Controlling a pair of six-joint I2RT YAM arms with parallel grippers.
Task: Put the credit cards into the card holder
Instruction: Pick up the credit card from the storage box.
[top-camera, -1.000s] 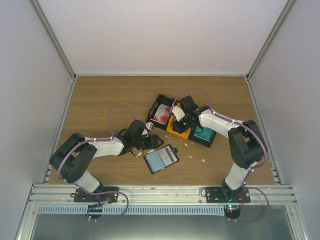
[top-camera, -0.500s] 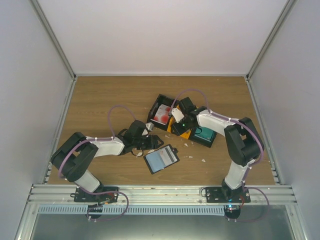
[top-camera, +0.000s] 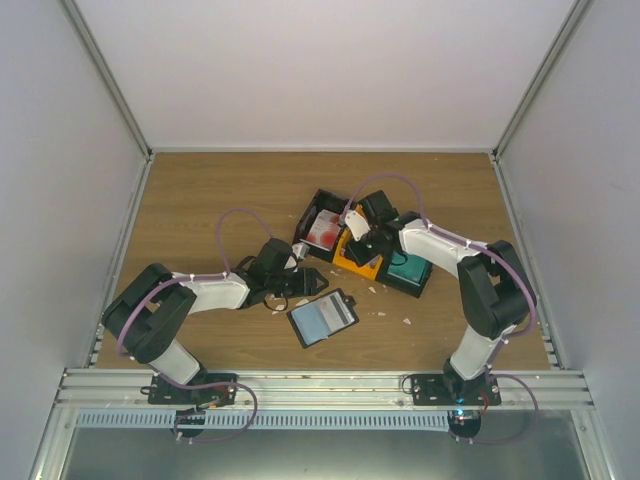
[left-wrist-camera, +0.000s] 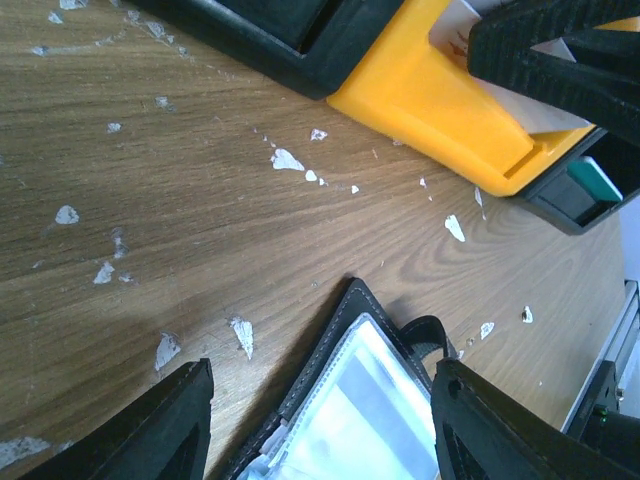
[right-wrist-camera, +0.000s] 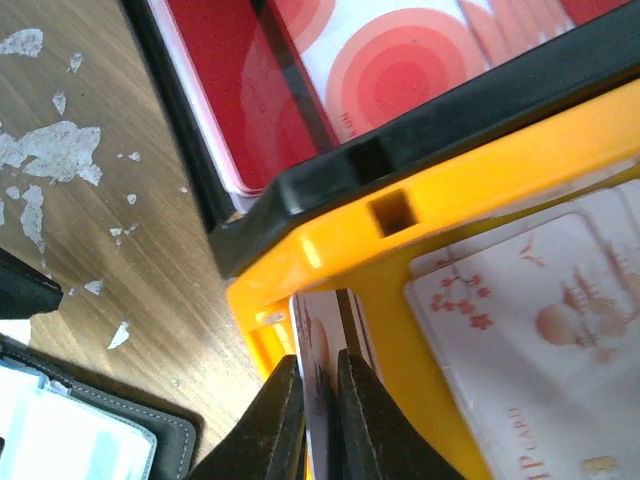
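The card holder lies open on the table, black with a pale inside. My left gripper hovers open over its far corner, touching nothing. My right gripper is shut on the edge of a pale credit card, standing on edge at the near wall of the orange bin. More pale pinkish cards lie flat in that bin. Red-and-white cards fill the black bin beside it. A teal card lies in another black bin to the right.
The three bins form a cluster at the table's middle, just beyond the card holder. Small white scraps are scattered over the wood between the bins and the holder. My right arm reaches over the teal bin.
My right gripper opened, then closed on the pale card at the orange bin, shifting slightly. The left arm and the card holder have not moved.
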